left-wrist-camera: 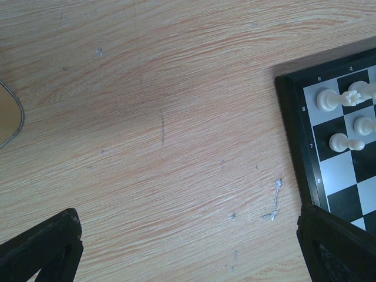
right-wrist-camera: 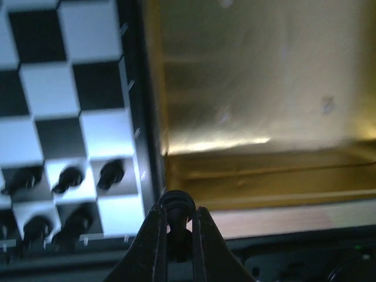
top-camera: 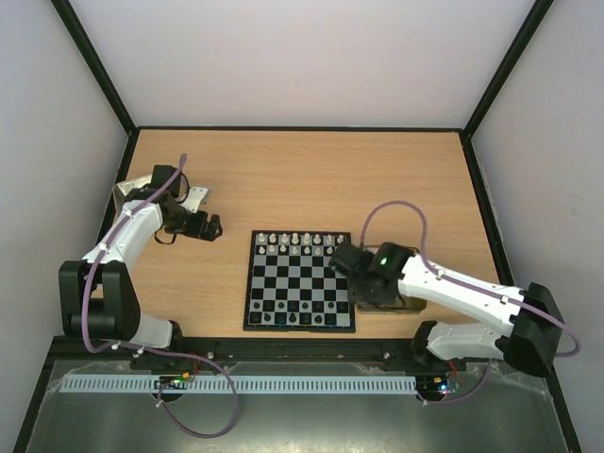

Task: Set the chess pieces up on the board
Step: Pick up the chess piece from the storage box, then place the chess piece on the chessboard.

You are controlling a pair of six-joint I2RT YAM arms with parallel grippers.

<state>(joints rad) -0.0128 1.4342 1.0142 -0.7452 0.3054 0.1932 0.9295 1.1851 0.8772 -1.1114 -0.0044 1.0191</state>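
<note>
Tin [right-wrist-camera: 264, 88] sits touching the board [top-camera: 300, 278] on its right side; the right arm covers most of it from above. The visible part of its floor is plain gold metal, blurred. Lid [left-wrist-camera: 10, 117] lies at the far left of the table [top-camera: 283, 179], well apart from the board, with only its rim showing in the left wrist view. Scuffs [left-wrist-camera: 273, 200] mark the wood just off the board's corner.

White pieces [left-wrist-camera: 346, 117] stand on the far rows and black pieces [right-wrist-camera: 70, 179] on the near rows, with the middle rows bare.

Right gripper [right-wrist-camera: 177, 226] is clamped on one black piece [right-wrist-camera: 176, 205], upright between the fingers, over the seam where the board's near-right corner meets the tin's near wall.

Left gripper [left-wrist-camera: 187, 235] has its jaws spread wide, holding nothing, above bare wood just left of the board's far-left corner.
</note>
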